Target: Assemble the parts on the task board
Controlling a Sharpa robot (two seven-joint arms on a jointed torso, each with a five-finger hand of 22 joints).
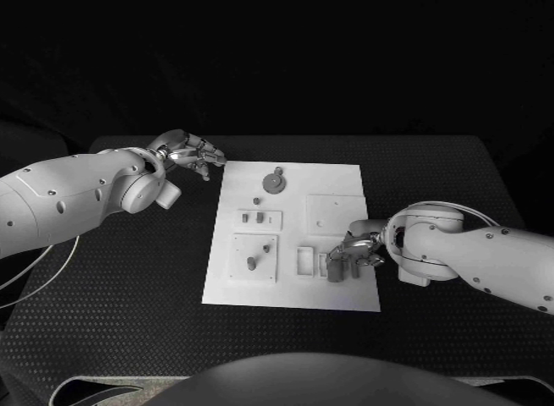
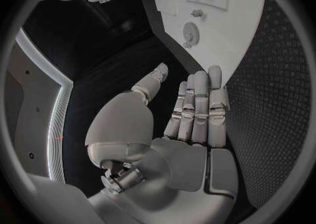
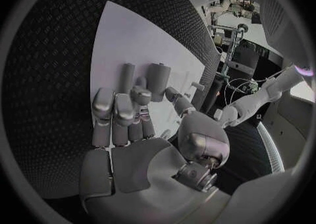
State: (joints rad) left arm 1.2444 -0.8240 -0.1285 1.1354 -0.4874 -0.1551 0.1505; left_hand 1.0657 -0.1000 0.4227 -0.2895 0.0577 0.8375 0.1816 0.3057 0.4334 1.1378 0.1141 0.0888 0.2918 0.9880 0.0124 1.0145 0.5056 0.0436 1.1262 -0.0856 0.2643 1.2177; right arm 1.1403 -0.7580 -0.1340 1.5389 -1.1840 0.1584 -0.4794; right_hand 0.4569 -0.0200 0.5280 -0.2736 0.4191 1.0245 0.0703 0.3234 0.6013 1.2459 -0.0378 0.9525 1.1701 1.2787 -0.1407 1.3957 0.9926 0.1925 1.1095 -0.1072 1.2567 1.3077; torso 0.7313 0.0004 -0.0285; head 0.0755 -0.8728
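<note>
It was a robotics lab. A black table (image 1: 130, 321) stood against dark drapes, while equipment racks (image 3: 230, 29) and cables crowded the background.

We see two smooth white arms, the left arm (image 1: 57, 199) and the right arm (image 1: 496, 258), each dotted with small dark screw holes. A thin pale cable loops beside each. Both end in silver hands, left hand (image 1: 189, 152) and right hand (image 1: 353, 249), with segmented metallic fingers (image 2: 197, 103).

table (image 1: 118, 279): black, textured with a fine woven pattern, dark all round
cable (image 1: 33, 269): thin, pale, looping over the table's left edge
</note>
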